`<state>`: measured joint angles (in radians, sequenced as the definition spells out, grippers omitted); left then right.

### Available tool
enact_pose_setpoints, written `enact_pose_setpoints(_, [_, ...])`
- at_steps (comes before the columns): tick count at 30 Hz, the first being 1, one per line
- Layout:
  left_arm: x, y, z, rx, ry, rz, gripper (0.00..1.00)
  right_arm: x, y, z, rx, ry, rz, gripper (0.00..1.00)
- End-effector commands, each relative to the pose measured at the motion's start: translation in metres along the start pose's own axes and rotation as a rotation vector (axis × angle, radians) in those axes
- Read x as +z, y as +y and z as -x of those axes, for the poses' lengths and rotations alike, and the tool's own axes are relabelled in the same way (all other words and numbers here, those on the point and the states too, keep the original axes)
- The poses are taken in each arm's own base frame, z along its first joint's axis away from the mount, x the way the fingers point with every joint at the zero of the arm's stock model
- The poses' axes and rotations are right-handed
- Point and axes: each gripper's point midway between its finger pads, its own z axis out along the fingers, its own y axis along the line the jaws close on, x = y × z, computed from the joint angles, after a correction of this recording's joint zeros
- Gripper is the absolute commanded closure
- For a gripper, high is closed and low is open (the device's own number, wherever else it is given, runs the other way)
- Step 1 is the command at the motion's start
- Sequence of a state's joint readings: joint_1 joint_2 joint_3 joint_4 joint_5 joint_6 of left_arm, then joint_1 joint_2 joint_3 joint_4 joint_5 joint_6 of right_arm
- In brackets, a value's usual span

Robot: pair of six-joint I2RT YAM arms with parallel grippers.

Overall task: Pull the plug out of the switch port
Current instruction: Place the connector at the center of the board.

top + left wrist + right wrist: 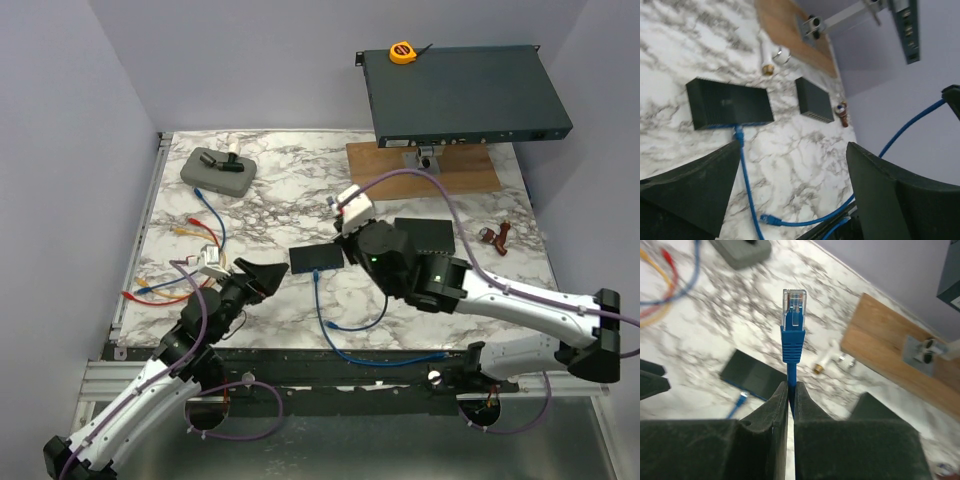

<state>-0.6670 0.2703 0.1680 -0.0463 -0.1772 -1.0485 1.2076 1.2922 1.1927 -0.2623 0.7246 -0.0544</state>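
Note:
My right gripper point(791, 385) is shut on a blue cable just below its boot. The clear-tipped plug point(793, 307) stands up above the fingers, free of any port. In the top view this gripper point(343, 228) hovers between two black switches. The small switch point(316, 257) point(730, 102) point(752, 375) has another blue plug point(738, 133) in its near side. The second switch point(425, 235) point(813, 99) lies to the right. My left gripper point(262, 275) point(794, 146) is open and holds nothing, just left of the small switch.
A loose blue plug end point(767, 219) lies near the table's front edge. Coloured cables point(180, 285) and a grey device point(218, 168) lie at the left. A wooden board point(420, 165), a raised rack switch point(460, 90) and a tape measure point(402, 52) stand at the back.

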Motion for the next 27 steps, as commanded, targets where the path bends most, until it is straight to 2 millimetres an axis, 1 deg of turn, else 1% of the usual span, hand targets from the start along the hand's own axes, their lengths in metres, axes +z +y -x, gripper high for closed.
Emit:
enact_pose_setpoints(1, [-0.014,-0.049,0.043,0.033,-0.158,-0.178,0.08,-0.034,0.009,0.079,0.346,-0.3,0.23,0.95])
enact_pose_setpoints(3, [-0.021,-0.071,0.051,0.067,-0.195,-0.293,0.06,-0.043,0.009,0.089,0.393,-0.338,0.269,0.99])
enact_pose_setpoints(5, [-0.029,-0.093,0.055,0.109,-0.218,-0.404,0.06,-0.051,0.008,0.094,0.433,-0.361,0.301,0.99])
enact_pose_setpoints(7, [-0.037,-0.113,0.054,0.159,-0.221,-0.518,0.06,-0.062,0.01,0.102,0.476,-0.398,0.357,0.99])
enact_pose_setpoints(9, [-0.048,-0.14,0.049,0.221,-0.2,-0.655,0.08,-0.075,0.012,0.113,0.527,-0.447,0.421,0.99])
enact_pose_setpoints(12, [-0.059,-0.174,0.039,0.313,-0.122,-0.808,0.11,-0.09,0.016,0.126,0.587,-0.489,0.504,0.99])
enact_pose_setpoints(13, [-0.059,-0.182,0.031,0.341,-0.074,-0.844,0.12,-0.094,0.017,0.13,0.599,-0.503,0.529,0.99])
enact_pose_setpoints(14, [-0.06,-0.19,0.029,0.357,-0.045,-0.876,0.13,-0.099,0.02,0.134,0.611,-0.51,0.558,0.99])
enact_pose_setpoints(15, [-0.06,-0.195,0.025,0.372,-0.013,-0.897,0.14,-0.102,0.021,0.137,0.616,-0.517,0.576,0.99])
enact_pose_setpoints(17, [-0.06,-0.203,0.024,0.387,0.004,-0.923,0.16,-0.105,0.025,0.14,0.626,-0.519,0.607,0.99])
enact_pose_setpoints(22, [-0.053,-0.209,0.027,0.435,-0.012,-0.923,0.18,-0.112,0.034,0.143,0.655,-0.52,0.679,0.99])
enact_pose_setpoints(24, [-0.054,-0.215,0.025,0.45,0.004,-0.953,0.21,-0.113,0.039,0.142,0.662,-0.524,0.706,0.99])
enact_pose_setpoints(27, [-0.056,-0.219,0.018,0.452,0.049,-0.995,0.25,-0.11,0.044,0.139,0.663,-0.517,0.711,0.99])
